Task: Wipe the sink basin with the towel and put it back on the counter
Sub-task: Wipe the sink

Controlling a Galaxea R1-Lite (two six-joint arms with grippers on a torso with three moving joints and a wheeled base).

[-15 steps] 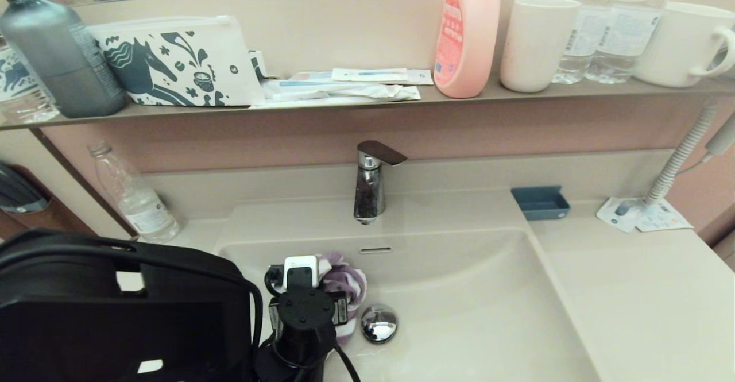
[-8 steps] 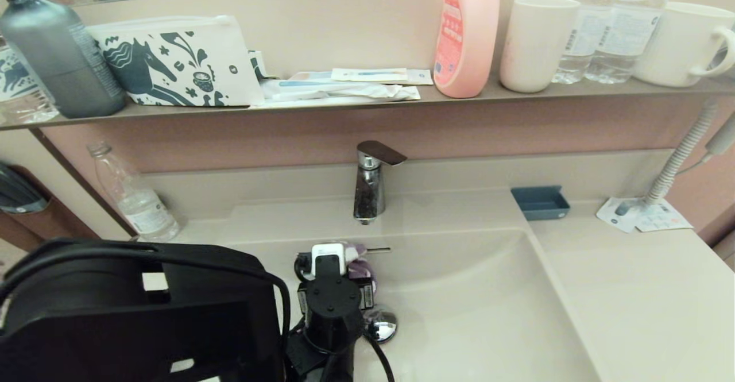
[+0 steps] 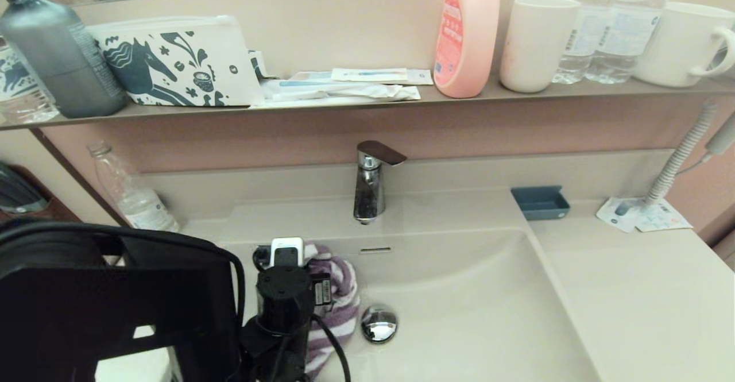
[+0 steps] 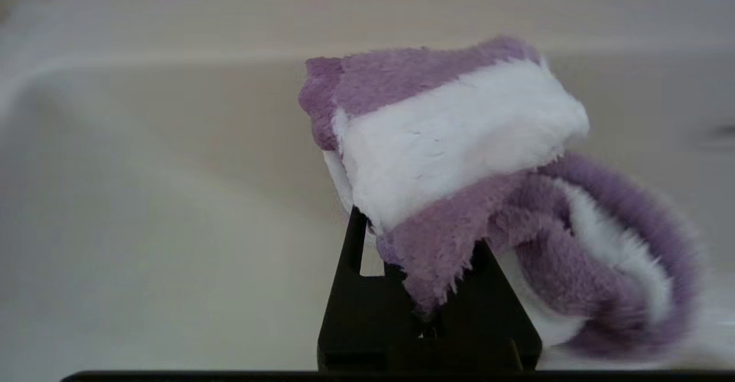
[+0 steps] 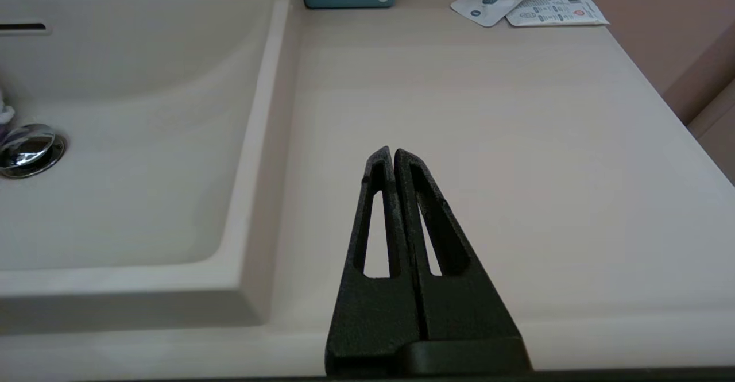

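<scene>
The left gripper points nearly level with fingers clamped on the towel, while the right gripper rests closed, parked.

From the head camera, my left arm's dark housing covers the near-left part of the sink basin and the wrist hides part of the towel, so I can't see the left gripper's fingers there. In the left wrist view the towel's trailing end blurs. The right end effector is outside the head view.
</scene>
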